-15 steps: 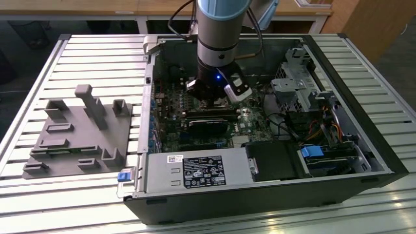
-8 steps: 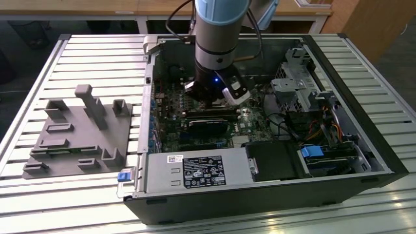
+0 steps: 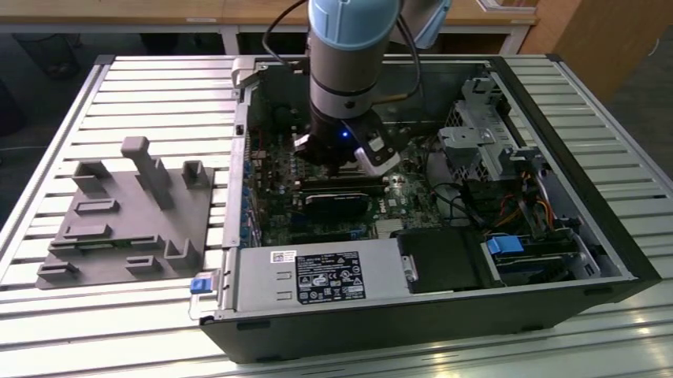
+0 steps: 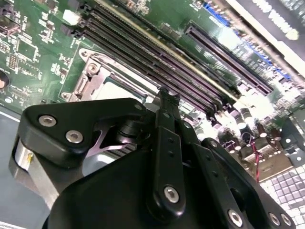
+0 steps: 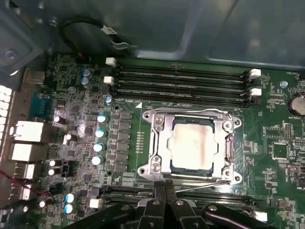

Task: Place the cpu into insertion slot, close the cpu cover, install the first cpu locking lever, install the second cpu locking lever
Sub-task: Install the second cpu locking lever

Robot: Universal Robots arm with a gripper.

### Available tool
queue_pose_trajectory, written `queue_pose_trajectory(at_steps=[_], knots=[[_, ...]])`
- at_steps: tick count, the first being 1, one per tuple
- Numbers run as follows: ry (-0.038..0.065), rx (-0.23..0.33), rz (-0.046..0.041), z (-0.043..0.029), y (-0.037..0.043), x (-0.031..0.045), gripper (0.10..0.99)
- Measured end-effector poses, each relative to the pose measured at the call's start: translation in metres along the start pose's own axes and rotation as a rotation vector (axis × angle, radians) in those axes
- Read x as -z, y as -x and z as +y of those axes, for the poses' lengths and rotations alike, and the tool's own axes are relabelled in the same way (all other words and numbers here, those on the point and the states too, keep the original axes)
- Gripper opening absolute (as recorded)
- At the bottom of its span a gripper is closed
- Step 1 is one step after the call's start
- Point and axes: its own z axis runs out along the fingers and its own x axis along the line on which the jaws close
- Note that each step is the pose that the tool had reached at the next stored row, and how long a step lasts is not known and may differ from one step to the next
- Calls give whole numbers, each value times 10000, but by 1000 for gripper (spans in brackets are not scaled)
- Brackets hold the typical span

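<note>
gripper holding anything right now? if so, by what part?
Nothing is held. The gripper has its fingertips closed together with nothing between them, just beside the edge of the cpu cover, which lies down over the cpu in the insertion slot.

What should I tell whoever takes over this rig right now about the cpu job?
Gripper: fingers shut, holding nothing, tips beside the socket's edge inside the open computer case.
The cpu sits in the insertion slot.
The cpu cover lies flat over it, so placing and closing look done.
Locking levers: a thin lever runs along the socket edge near the fingertips; whether either is latched cannot be told. Treat both as left.
</note>
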Motion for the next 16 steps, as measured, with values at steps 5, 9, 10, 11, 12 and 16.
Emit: queue_pose_trajectory(at_steps=[5,9,10,11,12,16], knots=[[29,-33,-9,-42,-15,4,118],[138,-39,-15,-50,-58,-10,118],[167,-39,-17,-51,-65,-14,118],[191,-40,-18,-51,-69,-19,118],[210,-39,-20,-52,-73,-26,118],[298,-40,-23,-56,-93,-50,118]])
